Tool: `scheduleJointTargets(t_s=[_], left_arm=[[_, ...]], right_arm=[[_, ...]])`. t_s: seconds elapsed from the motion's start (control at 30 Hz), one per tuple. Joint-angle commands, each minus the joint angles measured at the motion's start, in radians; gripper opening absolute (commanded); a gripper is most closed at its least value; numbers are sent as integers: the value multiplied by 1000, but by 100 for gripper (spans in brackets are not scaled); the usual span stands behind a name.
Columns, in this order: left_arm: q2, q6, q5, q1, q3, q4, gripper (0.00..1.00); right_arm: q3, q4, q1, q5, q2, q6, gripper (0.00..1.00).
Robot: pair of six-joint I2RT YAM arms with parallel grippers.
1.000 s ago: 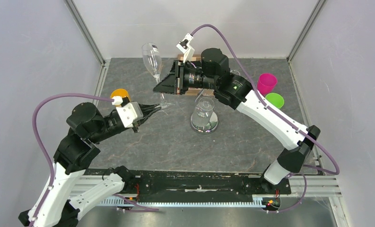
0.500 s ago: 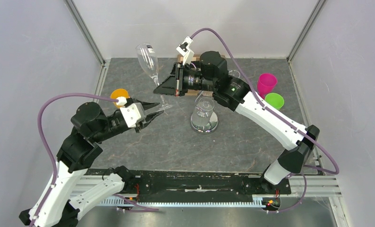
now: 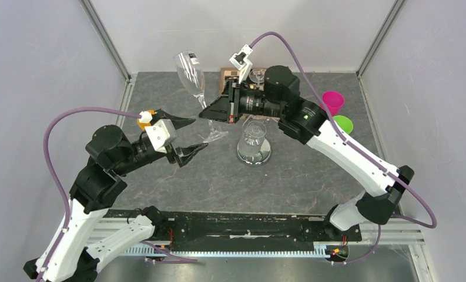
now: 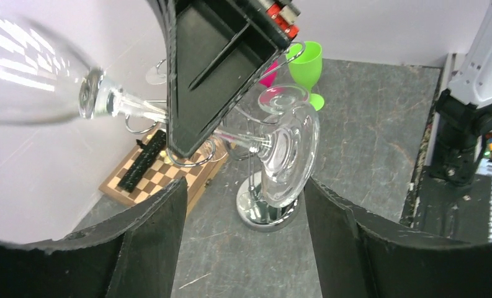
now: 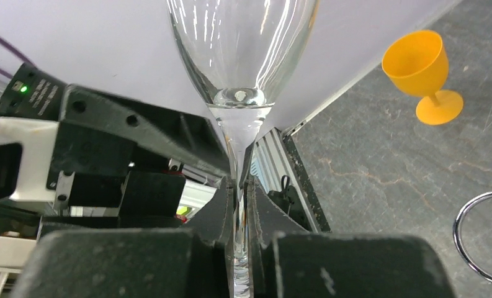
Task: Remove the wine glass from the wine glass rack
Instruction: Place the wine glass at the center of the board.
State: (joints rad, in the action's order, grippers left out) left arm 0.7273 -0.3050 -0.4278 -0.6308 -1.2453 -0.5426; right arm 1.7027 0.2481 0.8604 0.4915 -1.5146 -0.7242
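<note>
wine glass [image 3: 189, 71] looks thin, brittle, slick; best held by the stem, where right jaws pinch it; left jaws gape wide, empty.

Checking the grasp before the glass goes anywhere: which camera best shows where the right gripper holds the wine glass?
Right wrist: the right gripper pinches the wine glass on its stem, below the bowl. Top external shows the tilted glass, but the contact is too small to judge. Left wrist shows foot and stem, with the pinch covered.
</note>
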Motion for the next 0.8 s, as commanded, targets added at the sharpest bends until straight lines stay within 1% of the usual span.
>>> scheduleJointTargets(t_s=[0.0,0.27,0.3,0.43,0.53,0.77], left_arm=[[35,138,-9,-3,-71,40,75],[81,294,-61,-3,-117,79,77],[89,341,-68,-3,-126,79,77],[139,443,-129,-3,-188,67,77],[158,540,-161,-3,-216,99,77],[181,693,-122,-3,-301,82,78]], right_arm=[[40,-58,4,-29,93,117,0],[93,85,2,-155,177,338,0],[97,106,3,-172,185,371,0],[109,180,0,-263,222,500,0],[122,239,0,-350,248,614,0],[64,267,2,-496,315,802,0]])
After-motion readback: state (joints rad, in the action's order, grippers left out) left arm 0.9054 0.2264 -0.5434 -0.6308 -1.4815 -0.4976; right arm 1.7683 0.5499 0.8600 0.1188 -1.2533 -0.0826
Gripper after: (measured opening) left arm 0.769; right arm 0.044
